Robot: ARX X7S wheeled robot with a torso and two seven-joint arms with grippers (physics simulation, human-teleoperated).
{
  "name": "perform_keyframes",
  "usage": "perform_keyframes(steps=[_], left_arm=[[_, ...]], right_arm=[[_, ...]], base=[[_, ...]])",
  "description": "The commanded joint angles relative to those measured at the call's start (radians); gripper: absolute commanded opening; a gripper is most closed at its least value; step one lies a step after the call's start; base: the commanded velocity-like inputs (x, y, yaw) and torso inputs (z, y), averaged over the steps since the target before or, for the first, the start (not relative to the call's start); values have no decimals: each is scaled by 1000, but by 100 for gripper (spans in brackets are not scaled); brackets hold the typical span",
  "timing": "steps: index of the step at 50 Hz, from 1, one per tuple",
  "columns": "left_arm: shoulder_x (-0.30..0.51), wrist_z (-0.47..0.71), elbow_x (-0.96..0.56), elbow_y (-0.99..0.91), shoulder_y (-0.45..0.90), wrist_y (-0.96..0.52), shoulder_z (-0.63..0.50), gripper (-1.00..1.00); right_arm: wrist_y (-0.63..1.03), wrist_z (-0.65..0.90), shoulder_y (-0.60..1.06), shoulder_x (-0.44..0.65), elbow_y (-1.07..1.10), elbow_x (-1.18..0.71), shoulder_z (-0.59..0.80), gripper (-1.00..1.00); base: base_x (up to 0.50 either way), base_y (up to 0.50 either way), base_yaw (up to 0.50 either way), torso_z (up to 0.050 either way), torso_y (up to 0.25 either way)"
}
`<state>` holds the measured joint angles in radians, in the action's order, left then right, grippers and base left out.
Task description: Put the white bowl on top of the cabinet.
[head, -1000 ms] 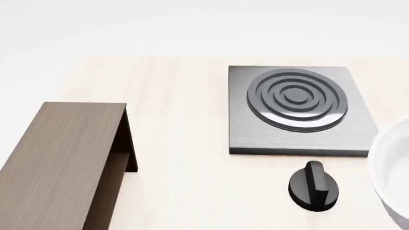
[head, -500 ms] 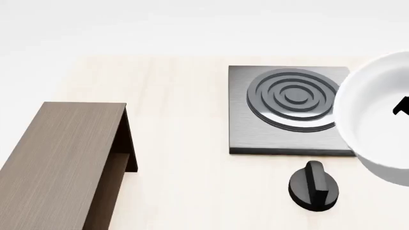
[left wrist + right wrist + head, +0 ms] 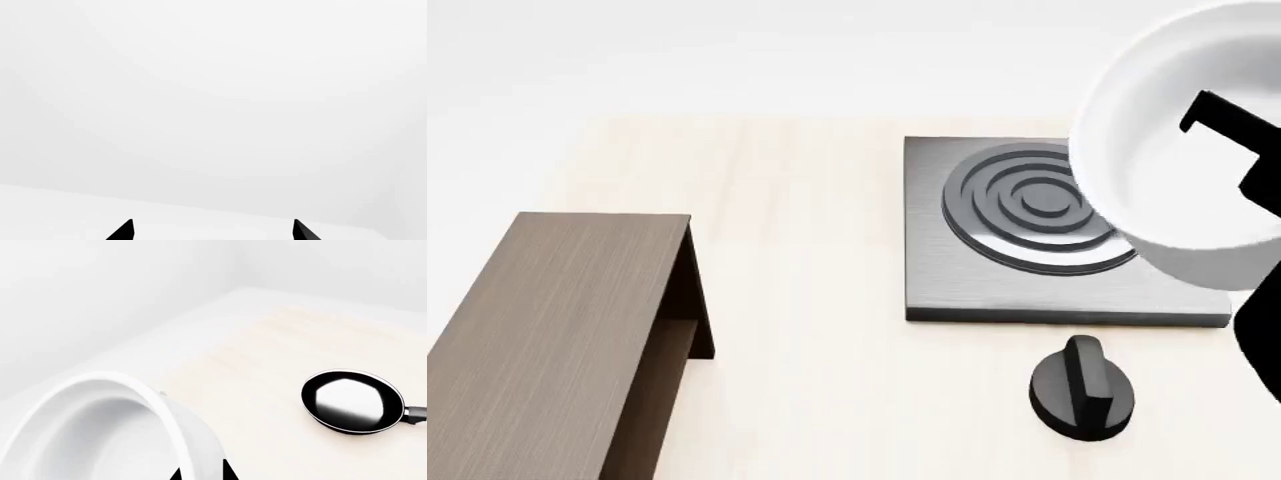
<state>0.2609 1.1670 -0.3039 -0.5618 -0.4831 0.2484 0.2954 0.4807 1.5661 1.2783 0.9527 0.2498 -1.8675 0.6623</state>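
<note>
1 bowl, 1 cabinet, 1 stove, 1 knob, 1 pan.

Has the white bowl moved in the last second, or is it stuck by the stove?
Yes. The white bowl has risen and shifted left, now overlapping the stove plate, whose right edge it only sat beside earlier.

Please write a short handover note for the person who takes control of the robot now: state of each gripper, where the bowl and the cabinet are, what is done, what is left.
Right gripper: shut on the rim of the white bowl, held in the air above the stove plate.
Left gripper: open, holds nothing, faces blank white background.
Cabinet: at the left of the table, nothing on the part of its top in view.
Done: bowl grasped and lifted.
Left: carry it over to the cabinet, set it on top, release.
</note>
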Motion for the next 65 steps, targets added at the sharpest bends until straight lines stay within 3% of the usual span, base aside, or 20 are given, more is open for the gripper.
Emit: perform_keyframes(steps=[1,40,65], left_arm=[[-20,-38,35,45,19,-14,-25,100],[-19,-39,26,51,17,-4,-23,100],[-20,-39,23,56,16,2,-23,100]], right_arm=[[49,-47,152,-98,-96,47,58,-100],[131,-299,325,-443,-455,186,212,-100],[114,-417,335,-578,-549,246,262,-100]], base=[[0,0,0,0,0],[0,0,0,1,1],[0,0,0,0,1]])
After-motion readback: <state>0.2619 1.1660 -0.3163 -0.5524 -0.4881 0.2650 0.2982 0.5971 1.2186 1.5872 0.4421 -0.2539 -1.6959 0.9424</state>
